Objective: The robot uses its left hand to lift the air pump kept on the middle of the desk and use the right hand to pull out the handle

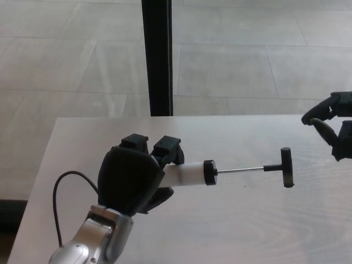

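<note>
My left hand (135,179) is shut on the air pump (191,174), a white cylinder with a black end cap, held level above the desk (236,220). A thin metal rod runs right from the cap to the black T-handle (286,167), which stands drawn out from the body. At the right edge of the head view my right hand (334,124) hangs open, up and to the right of the handle and apart from it.
The pale wood-grain desk reaches from the near edge to its far edge at mid-picture. Behind it stands a black vertical post (158,58) against a tiled floor. A black cable (59,203) loops beside my left forearm.
</note>
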Controlling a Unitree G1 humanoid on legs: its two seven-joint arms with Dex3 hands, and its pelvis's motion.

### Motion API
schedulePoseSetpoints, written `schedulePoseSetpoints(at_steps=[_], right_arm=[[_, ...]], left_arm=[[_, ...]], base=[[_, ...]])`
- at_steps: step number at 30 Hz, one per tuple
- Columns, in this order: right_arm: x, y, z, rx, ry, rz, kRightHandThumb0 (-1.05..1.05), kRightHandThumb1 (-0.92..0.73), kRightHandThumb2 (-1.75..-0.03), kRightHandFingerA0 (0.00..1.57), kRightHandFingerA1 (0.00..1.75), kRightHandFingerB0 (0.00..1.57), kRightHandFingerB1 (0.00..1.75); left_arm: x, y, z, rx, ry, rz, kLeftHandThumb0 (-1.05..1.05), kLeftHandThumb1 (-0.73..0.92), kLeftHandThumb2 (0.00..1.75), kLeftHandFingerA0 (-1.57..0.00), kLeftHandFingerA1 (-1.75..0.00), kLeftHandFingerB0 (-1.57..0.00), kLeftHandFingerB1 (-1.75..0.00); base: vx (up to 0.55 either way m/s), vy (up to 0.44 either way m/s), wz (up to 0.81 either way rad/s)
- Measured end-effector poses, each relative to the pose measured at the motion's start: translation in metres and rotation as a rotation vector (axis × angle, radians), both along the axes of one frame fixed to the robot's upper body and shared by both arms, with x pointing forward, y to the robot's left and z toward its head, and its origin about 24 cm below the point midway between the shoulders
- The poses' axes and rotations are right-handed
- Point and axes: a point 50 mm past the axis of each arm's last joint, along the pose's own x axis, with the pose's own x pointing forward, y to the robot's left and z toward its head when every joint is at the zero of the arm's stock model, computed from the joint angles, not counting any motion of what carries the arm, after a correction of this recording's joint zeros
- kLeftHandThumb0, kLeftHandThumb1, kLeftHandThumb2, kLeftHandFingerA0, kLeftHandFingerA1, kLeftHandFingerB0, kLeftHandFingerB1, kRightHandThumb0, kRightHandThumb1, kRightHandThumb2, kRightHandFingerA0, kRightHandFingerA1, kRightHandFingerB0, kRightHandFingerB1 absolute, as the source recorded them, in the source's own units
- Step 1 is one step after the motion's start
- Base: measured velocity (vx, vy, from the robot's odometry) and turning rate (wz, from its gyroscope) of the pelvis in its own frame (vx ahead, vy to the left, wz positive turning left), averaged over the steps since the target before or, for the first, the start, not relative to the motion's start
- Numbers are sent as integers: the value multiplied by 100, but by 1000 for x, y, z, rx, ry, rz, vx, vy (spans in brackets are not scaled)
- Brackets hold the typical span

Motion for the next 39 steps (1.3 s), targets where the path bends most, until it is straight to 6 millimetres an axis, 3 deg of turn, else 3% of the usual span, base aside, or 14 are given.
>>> schedulePoseSetpoints(at_steps=[8,9,11,15,17,18,22,26,28,29,30,33,34,39], right_arm=[[-2,19,-10,-18,99,89,-49,-65,-64,85,152,41,46],[-2,19,-11,-18,104,89,-49,-66,-63,81,149,42,46],[-3,16,-13,-19,110,79,-47,-65,-63,77,149,40,46],[-4,12,-13,-16,107,64,-48,-66,-63,73,148,39,45],[-4,11,-12,-14,102,56,-52,-69,-62,65,133,36,40],[-4,9,-11,-11,98,50,-63,-58,-93,66,107,29,52],[-4,3,-7,-1,81,24,-64,-74,-62,55,98,31,34],[-5,-3,-4,5,65,-2,-78,-63,-97,11,53,4,25],[-5,-6,-3,4,59,-13,-76,-62,-104,6,51,3,28],[-5,-8,-2,2,57,-20,-81,-83,-65,11,44,9,25],[-5,-9,-2,0,56,-25,-38,-43,-105,3,53,0,49],[-5,-10,-1,1,55,-28,-38,-43,-105,4,53,0,49],[-5,-10,-1,1,55,-29,-78,-81,-65,13,47,19,28],[-5,-10,-1,2,55,-30,-72,-82,-64,13,47,21,30]], left_arm=[[2,-6,5,-16,2,-12,-25,46,114,-89,-175,-82,-130],[2,-6,4,-11,4,-13,-31,49,115,-116,-134,-91,-114],[1,-6,2,13,22,-20,-19,52,108,-92,-175,-74,-145],[-1,-8,-1,43,70,-31,-18,53,93,-94,-174,-78,-132],[-2,-9,-3,62,94,-37,-27,57,83,-88,-154,-89,-89],[-3,-8,-5,77,108,-40,-26,62,78,-88,-148,-85,-82],[-7,-3,-14,157,164,-41,-28,64,76,-90,-148,-87,-81],[-11,3,-22,234,217,-36,-33,71,69,-86,-139,-77,-69],[-13,7,-26,266,241,-29,-35,75,68,-82,-136,-68,-65],[-14,9,-28,288,257,-25,-35,70,66,-79,-139,-65,-63],[-14,10,-29,306,270,-19,-35,71,62,-79,-128,-63,-59],[-14,8,-30,333,295,-13,-34,70,61,-79,-126,-60,-55],[-15,7,-31,343,302,-11,-33,69,59,-80,-103,-59,-54],[-16,5,-33,395,341,-2,-45,69,59,-74,-87,-45,-46]], base=[[0,0,0],[0,0,0],[0,0,0],[0,0,0],[0,0,0],[0,0,0],[0,0,0],[0,0,0],[0,0,0],[0,0,0],[0,0,0],[0,0,0],[0,0,0],[0,0,0]])
